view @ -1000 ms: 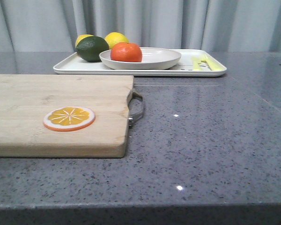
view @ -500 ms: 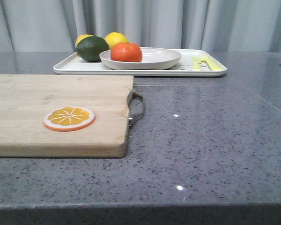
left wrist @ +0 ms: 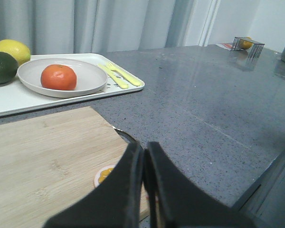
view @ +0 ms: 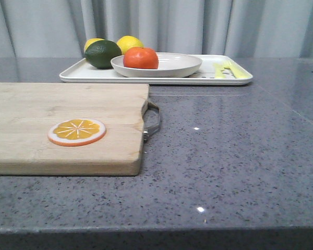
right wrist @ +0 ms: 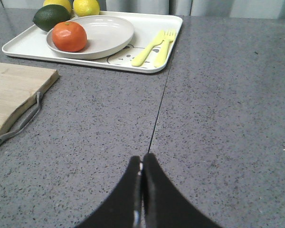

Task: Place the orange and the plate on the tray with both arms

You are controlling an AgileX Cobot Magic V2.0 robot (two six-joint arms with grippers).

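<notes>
both hands are pressed closed with nothing between the fingers: the left hand (left wrist: 145,156) hangs over the near corner of the board (view: 62,125), the right hand (right wrist: 141,166) over bare desk (view: 235,151). neither shows in the front view. the orange (view: 141,58) sits in the plate (view: 169,65), toward its 9 o'clock side, and the plate rests on the tray (view: 94,74) at 12 o'clock on the desk. a lime (view: 102,53) and two lemons (view: 129,43) lie on the tray just beside the plate, at its 10 o'clock. a yellow fork and knife (view: 227,69) lie on the tray at the plate's 3 o'clock. an orange slice (view: 76,131) lies flat on the board, at 8 o'clock from the tray, well apart from it.
</notes>
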